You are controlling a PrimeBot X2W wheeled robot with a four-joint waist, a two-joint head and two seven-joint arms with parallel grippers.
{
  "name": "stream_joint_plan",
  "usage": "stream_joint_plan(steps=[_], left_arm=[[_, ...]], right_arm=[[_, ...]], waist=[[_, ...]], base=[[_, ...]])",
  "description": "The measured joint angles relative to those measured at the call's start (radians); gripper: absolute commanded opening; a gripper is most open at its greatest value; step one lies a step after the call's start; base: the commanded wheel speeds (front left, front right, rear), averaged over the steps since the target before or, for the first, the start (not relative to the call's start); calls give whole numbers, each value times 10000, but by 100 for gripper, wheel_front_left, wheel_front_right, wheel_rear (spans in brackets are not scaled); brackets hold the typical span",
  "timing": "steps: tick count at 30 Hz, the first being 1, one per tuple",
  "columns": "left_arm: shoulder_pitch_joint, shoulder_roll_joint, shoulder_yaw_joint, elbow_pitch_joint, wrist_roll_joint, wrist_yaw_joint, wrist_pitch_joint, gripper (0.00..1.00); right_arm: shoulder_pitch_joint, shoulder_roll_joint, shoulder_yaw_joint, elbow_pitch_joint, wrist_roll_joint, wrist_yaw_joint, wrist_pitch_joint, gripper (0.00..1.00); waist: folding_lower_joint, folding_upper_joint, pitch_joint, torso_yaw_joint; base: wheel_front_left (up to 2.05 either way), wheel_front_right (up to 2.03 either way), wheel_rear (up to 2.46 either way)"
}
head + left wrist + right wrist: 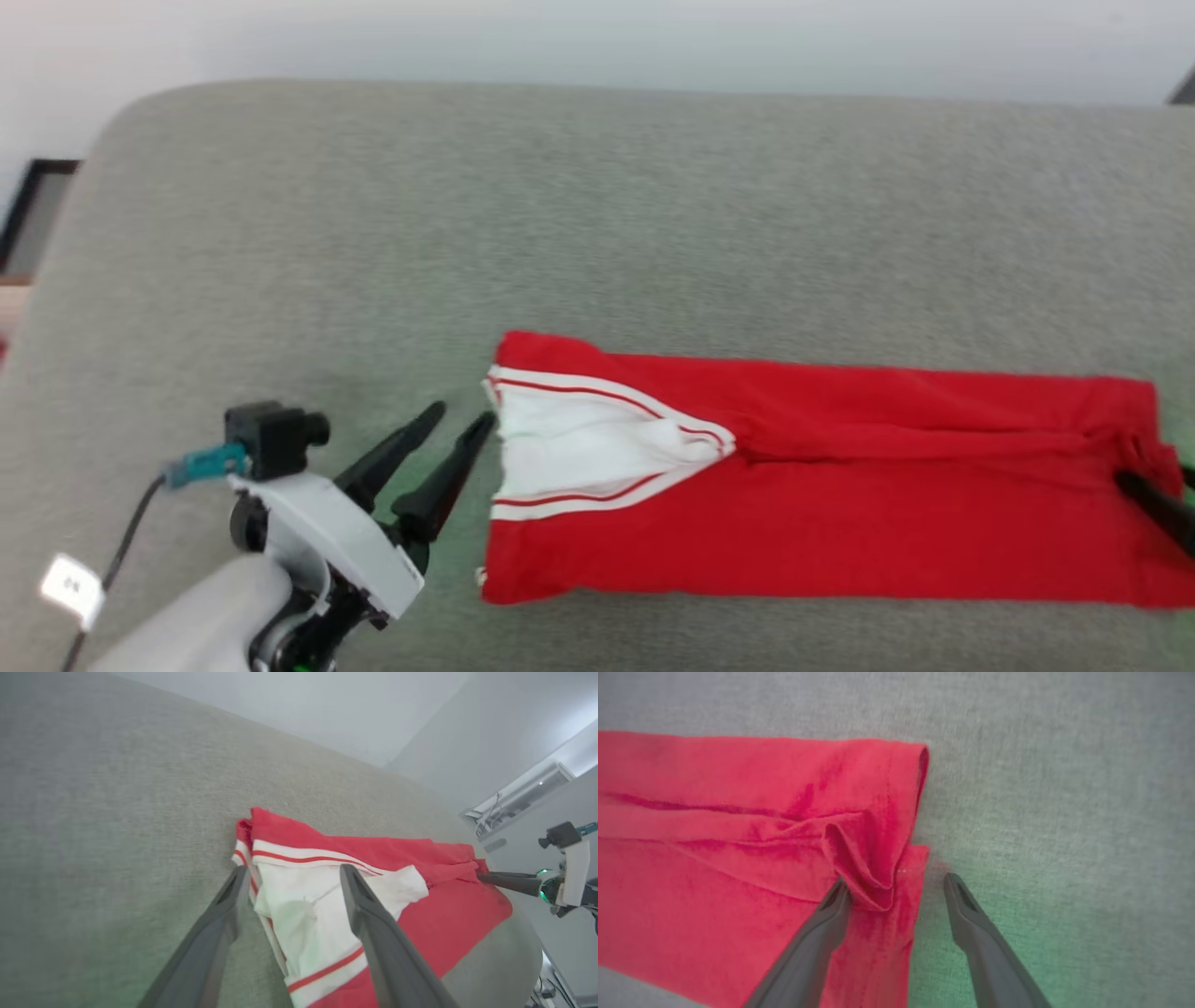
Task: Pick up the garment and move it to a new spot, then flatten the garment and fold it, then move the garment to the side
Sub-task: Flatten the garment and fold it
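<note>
The garment lies folded into a long red strip across the grey upholstered surface. A white sleeve with red striped trim shows at its left end, and the lettering is hidden. My left gripper stands open just left of that end. In the left wrist view its fingers straddle the garment's sleeve edge, left gripper holding nothing. My right gripper is at the right end. In the right wrist view the right gripper is open, with the garment's rumpled hem corner between its fingers.
The grey surface stretches far behind and left of the garment and ends in a rounded edge past the right gripper. A dark frame stands off the surface at far left. A cable with a white tag hangs by my left wrist.
</note>
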Motion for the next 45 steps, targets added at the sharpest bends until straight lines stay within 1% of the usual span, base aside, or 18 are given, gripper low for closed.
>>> stream_joint_plan(steps=[4,6,9,13,17,21,24,26,27,28,29,30,31,34,36,40,42,45], left_arm=[[1262,-920,1942,648,1216,84,2,100],[1624,-1335,2660,813,2266,182,4,100],[2256,-2080,4015,805,3331,194,2,100],[2743,-2731,5664,493,5001,155,0,100],[3010,-3162,6592,128,6949,113,2,100],[3126,-3607,7158,-169,8757,84,0,100],[3266,-3996,7474,-153,9624,73,2,100],[3292,-4268,7689,-77,9937,71,0,100],[3300,-4366,7770,12,10076,63,0,100],[3315,-4474,7843,109,10140,59,2,100],[3320,-4592,7915,173,10163,58,2,100],[3319,-4679,7956,245,10172,52,2,100],[3319,-4719,7994,324,10220,23,2,100],[3314,-4763,8073,332,10147,17,2,100],[3315,-4732,8090,305,10119,15,0,100],[3383,-4610,8213,267,10030,15,2,100],[3485,-4583,8320,211,10002,15,2,100],[3635,-4575,8479,50,9887,15,2,100]], right_arm=[[578,-21,-639,190,184,0,326,100],[796,-27,-911,337,211,2,527,100],[927,54,-1377,667,215,4,1009,100],[913,178,-1776,943,130,0,2013,100],[620,537,-2142,1243,-366,-10,2736,100],[388,934,-2474,1388,-915,-12,3223,100],[331,1206,-2778,1360,-1354,-15,3411,100],[334,1356,-2928,1281,-1657,-40,3563,100],[333,1417,-2989,1221,-1787,-40,3630,93],[334,1473,-3037,1137,-1912,-42,3689,48],[334,1530,-3091,1053,-2021,-44,3724,40],[331,1620,-3187,991,-2086,-52,3730,11],[329,1703,-3287,924,-2113,-58,3756,0],[267,1948,-3448,648,-2351,-56,3672,0],[148,2205,-3505,497,-2437,-38,3586,0],[53,2460,-3781,324,-2591,-21,3434,0],[-46,2552,-3942,291,-2654,4,3382,0],[-61,2506,-4268,270,-2838,4,3204,0]], waist=[[0,0,-210,468],[0,-1,-313,692],[0,0,-468,1000],[0,0,-631,1328],[0,0,-725,1527],[0,0,-671,1602],[0,0,-557,1617],[0,0,-472,1625],[0,0,-427,1623],[0,0,-377,1617],[0,0,-329,1610],[0,0,-284,1598],[0,0,-239,1579],[0,0,-145,1476],[0,0,-109,1381],[0,0,-88,1122],[0,0,-83,960],[0,0,-60,683]], base=[[0,0,0],[0,0,0],[0,0,0],[0,0,0],[0,0,0],[0,0,0],[0,0,0],[0,0,0],[0,0,0],[0,0,0],[0,0,0],[0,0,0],[0,0,0],[0,0,0],[0,0,0],[0,0,0],[0,0,0],[0,0,0]])
